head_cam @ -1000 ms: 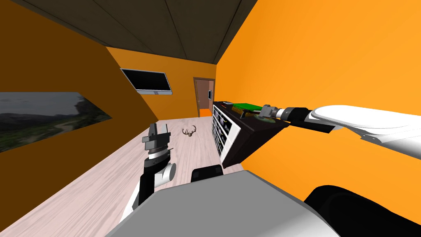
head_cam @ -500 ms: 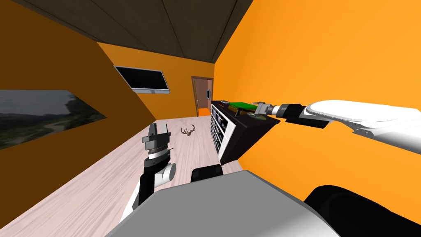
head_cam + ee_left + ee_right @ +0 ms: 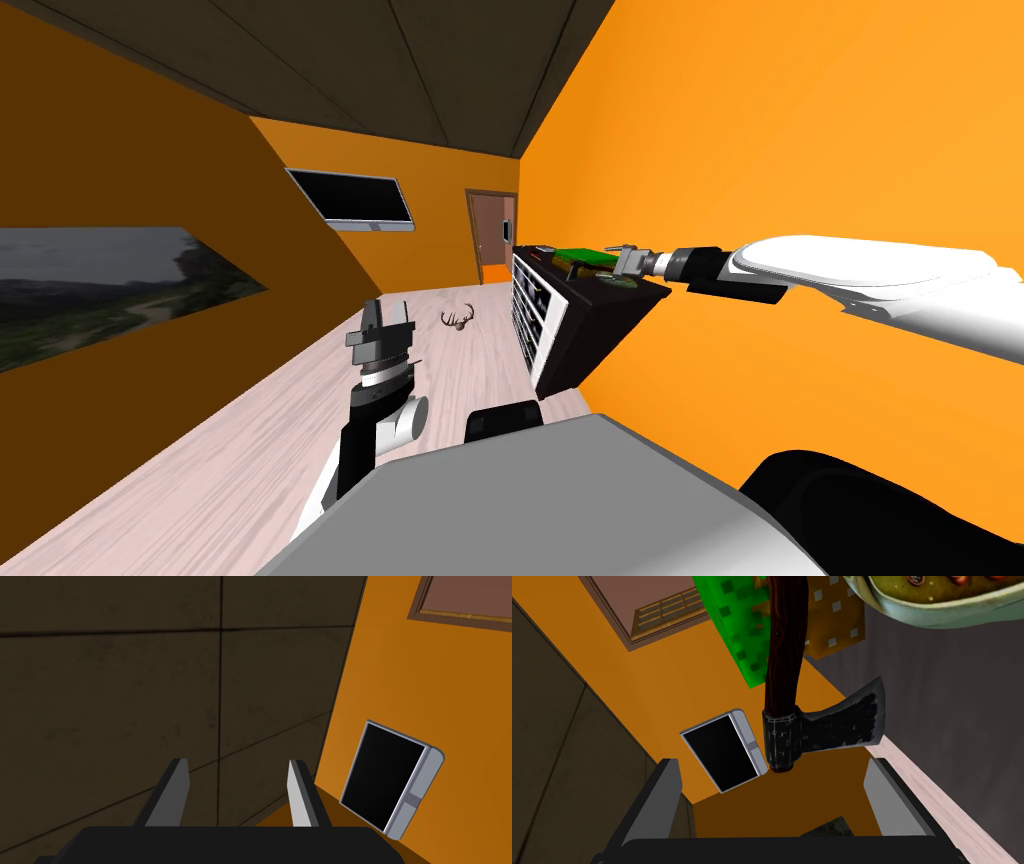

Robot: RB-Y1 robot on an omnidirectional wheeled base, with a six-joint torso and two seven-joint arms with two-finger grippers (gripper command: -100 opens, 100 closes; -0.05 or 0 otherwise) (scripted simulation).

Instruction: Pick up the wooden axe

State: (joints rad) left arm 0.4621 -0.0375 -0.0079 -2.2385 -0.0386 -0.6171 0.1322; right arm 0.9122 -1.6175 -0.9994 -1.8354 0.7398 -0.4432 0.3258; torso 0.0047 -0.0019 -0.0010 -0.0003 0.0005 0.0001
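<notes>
The axe (image 3: pixel 792 726) has a dark wooden handle (image 3: pixel 784 651) and a dark metal head (image 3: pixel 842 723). It lies on the dark cabinet top (image 3: pixel 937 706), its head end just beyond my right gripper (image 3: pixel 777 796), which is open around empty space and touches nothing. In the head view my right gripper (image 3: pixel 612 262) reaches out over the top of the dark cabinet (image 3: pixel 585 330) by the orange wall. My left gripper (image 3: pixel 388 315) is raised over the floor, and in its wrist view the left gripper (image 3: pixel 235 791) is open and empty.
On the cabinet top, a green block (image 3: pixel 732 631) and a dish of food (image 3: pixel 937 596) lie close to the axe handle. Antlers (image 3: pixel 459 319) lie on the pale wood floor. A brown door (image 3: pixel 492 235) stands at the far end.
My right hand has moved forward along the cabinet top and its fingers have opened. The head view has shifted slightly. The left arm is unchanged.
</notes>
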